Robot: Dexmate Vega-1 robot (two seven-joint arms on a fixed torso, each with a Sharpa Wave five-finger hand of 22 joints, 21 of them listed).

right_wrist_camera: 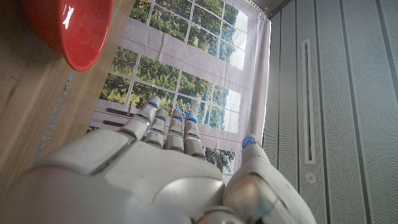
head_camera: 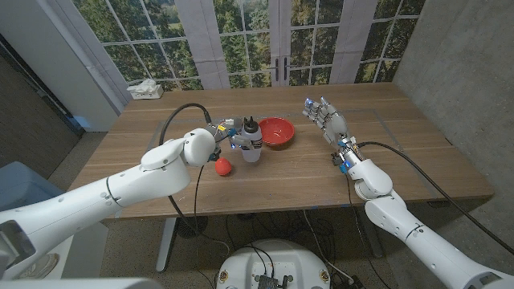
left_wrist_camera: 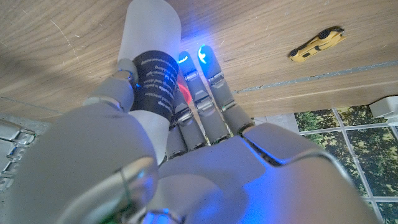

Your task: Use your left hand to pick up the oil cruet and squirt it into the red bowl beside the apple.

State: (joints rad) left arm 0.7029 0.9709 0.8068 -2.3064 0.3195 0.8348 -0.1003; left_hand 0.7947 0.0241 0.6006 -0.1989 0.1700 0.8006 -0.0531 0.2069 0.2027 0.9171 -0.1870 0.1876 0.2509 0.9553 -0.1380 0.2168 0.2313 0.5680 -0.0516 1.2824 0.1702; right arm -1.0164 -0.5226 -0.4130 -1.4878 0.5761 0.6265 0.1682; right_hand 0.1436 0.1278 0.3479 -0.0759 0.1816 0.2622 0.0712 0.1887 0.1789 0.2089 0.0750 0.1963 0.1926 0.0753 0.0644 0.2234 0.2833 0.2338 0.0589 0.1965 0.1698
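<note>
The left hand (head_camera: 234, 138) has its fingers (left_wrist_camera: 199, 102) clamped around the oil cruet (head_camera: 251, 141), a pale, rounded bottle with a dark band and black spout, upright mid-desk. Just beside it sits the glossy red bowl (head_camera: 277, 132), its contents not discernible; the small red apple (head_camera: 223, 167) lies nearer the front edge. The right hand (head_camera: 325, 120) hovers with fingers apart, holding nothing. The left wrist view reveals a yellow toy car (left_wrist_camera: 317, 43) on the wood-grain desk (head_camera: 401, 152).

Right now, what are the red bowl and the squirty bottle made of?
The red bowl looks like glossy plastic or glazed ceramic: light glints off it. The oil cruet looks like soft, cloudy plastic with a black cap and dark label; the left robot hand grips it.
</note>
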